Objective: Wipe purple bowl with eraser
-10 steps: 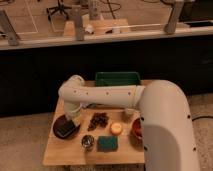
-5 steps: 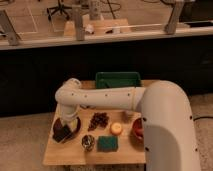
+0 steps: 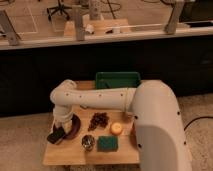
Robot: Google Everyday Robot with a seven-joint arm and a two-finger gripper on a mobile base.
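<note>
The dark purple bowl (image 3: 74, 129) sits at the left side of the wooden table (image 3: 75, 154), partly covered by my arm. My gripper (image 3: 60, 131) reaches down at the bowl's left rim. A dark block, the eraser (image 3: 55, 136), shows at the gripper's tip, at the bowl's left edge. The white arm (image 3: 95, 97) sweeps in from the right across the table's back.
A green tray (image 3: 118, 79) stands at the table's back. A dark clump (image 3: 99, 120), a small orange round thing (image 3: 116, 128), a green sponge (image 3: 107, 144) and a small metal cup (image 3: 88, 142) lie in the middle. A reddish object (image 3: 132, 135) is at the right edge.
The arm has swung left; the gripper with the dark block has moved from over the bowl toward its left edge.
</note>
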